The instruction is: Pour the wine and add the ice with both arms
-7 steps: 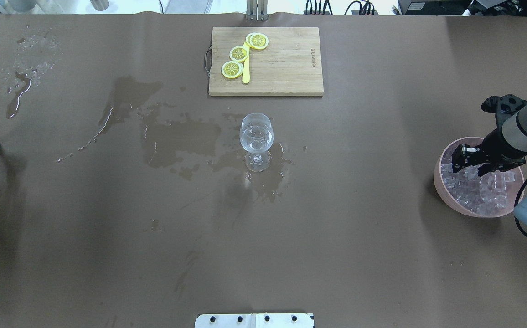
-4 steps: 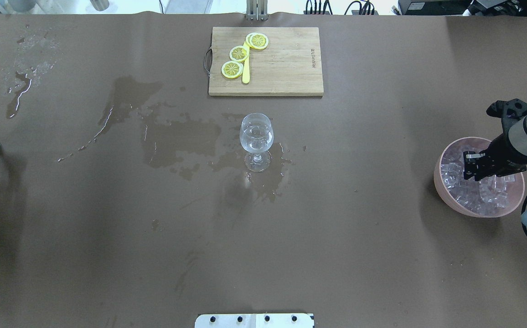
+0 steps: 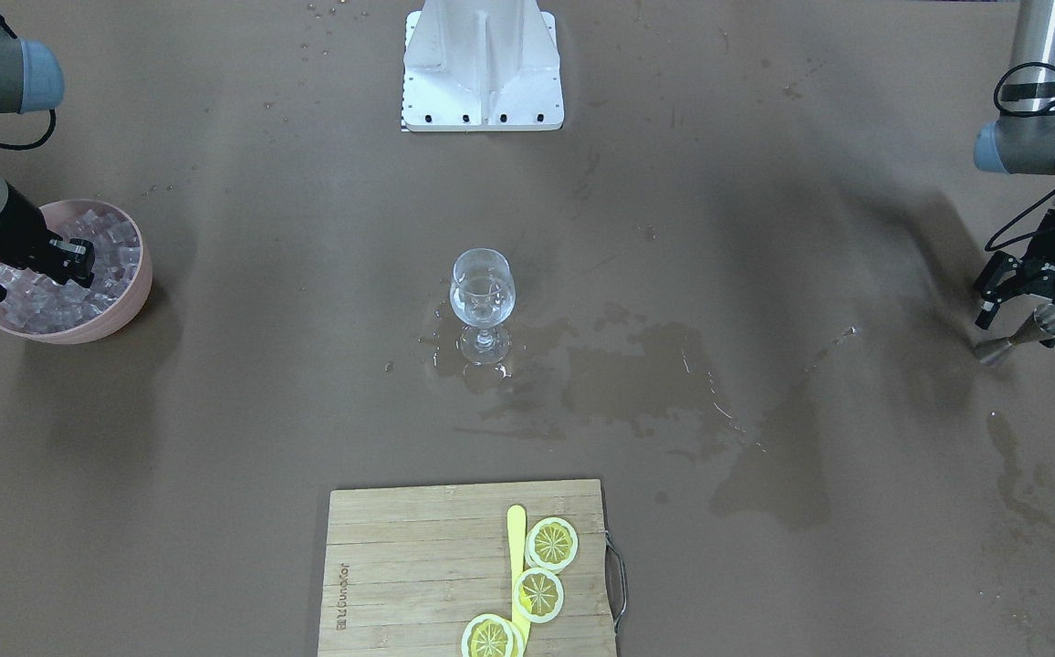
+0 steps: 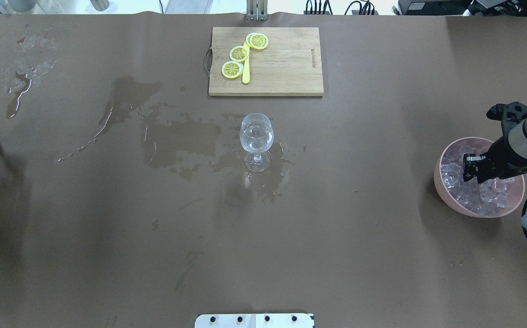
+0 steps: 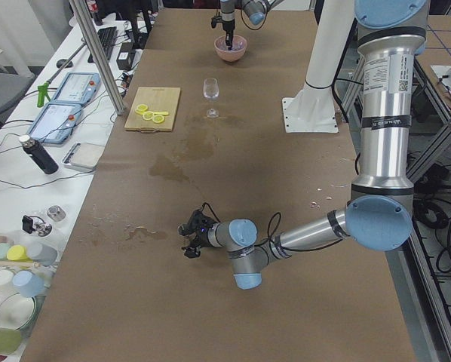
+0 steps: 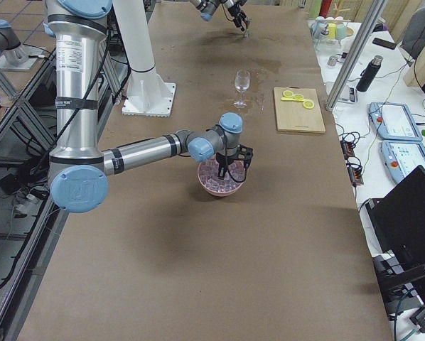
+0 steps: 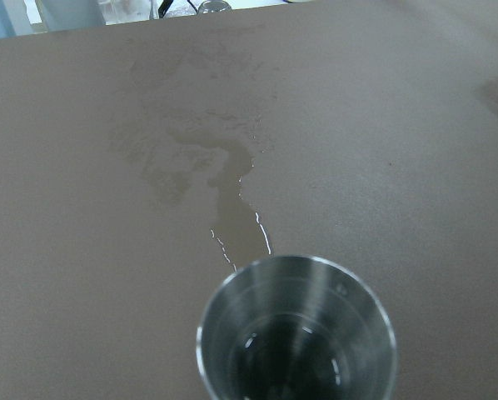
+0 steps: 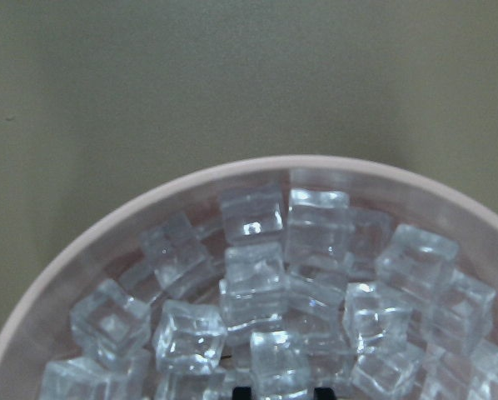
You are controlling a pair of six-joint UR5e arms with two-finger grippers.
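A stemmed glass [image 4: 256, 134] stands mid-table with a little clear wine in its bowl; it also shows in the front view [image 3: 482, 292]. A pink bowl [image 4: 441, 182] at the right edge holds several clear ice cubes [image 4: 477, 198]. My right gripper [image 4: 472, 169] is down in the ice [image 8: 253, 275], its jaws close together around one cube [image 8: 278, 367]. My left gripper [image 3: 1043, 315] is far from the glass at the table's left edge, open around a tilted steel jigger [image 3: 1029, 330]. The jigger [image 7: 297, 333] has a trace of clear liquid inside.
A wooden cutting board [image 4: 281, 68] with lemon slices [image 4: 238, 53] and a yellow knife lies behind the glass. Wet patches [image 4: 177, 136] spread left of the glass, and more lie at the far left [image 4: 22, 86]. The white arm base [image 4: 254, 320] sits at the near edge.
My right gripper has stayed down in the ice, and its jaws have narrowed. My left gripper at the jigger has drifted slightly toward the cutting board's side of the table.
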